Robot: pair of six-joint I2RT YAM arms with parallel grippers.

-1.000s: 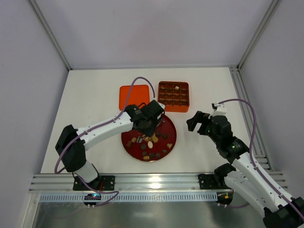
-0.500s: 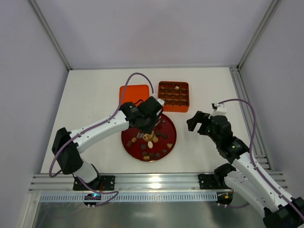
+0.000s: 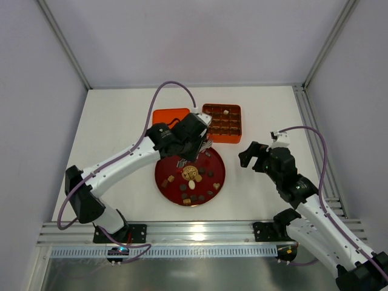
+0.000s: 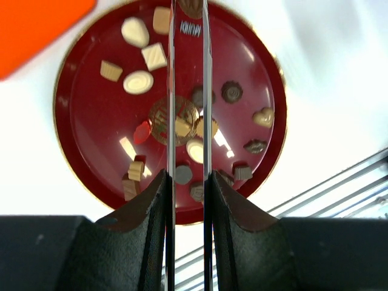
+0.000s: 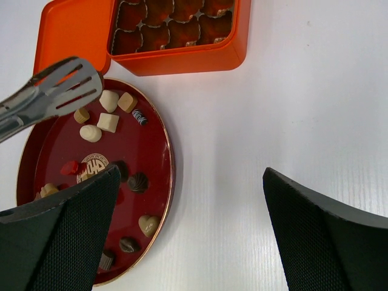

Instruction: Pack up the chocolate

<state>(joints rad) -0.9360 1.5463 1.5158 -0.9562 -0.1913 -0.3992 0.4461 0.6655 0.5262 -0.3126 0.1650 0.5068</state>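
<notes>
The chocolates (image 3: 191, 179) lie scattered on a round dark-red plate (image 3: 218, 176): dark, tan and cream pieces. They also show in the left wrist view (image 4: 138, 82) and the right wrist view (image 5: 109, 121). My left gripper (image 3: 195, 145) (image 4: 187, 176) is shut on metal tongs (image 4: 171, 91) held above the plate's far part. A dark brown piece (image 4: 191, 6) shows between the tong tips. The tongs also show in the right wrist view (image 5: 54, 91). The orange box (image 3: 222, 121) with the brown grid holds one pale piece (image 3: 226, 111). My right gripper (image 3: 251, 154) (image 5: 191, 176) is open and empty, right of the plate.
The orange lid (image 3: 165, 118) lies flat left of the box, behind the plate. Aluminium rails run along the table's near edge (image 3: 200, 233) and right side (image 3: 312, 133). White walls close the back and sides.
My left arm has risen, lifting the tongs higher above the plate. The right arm has not moved.
</notes>
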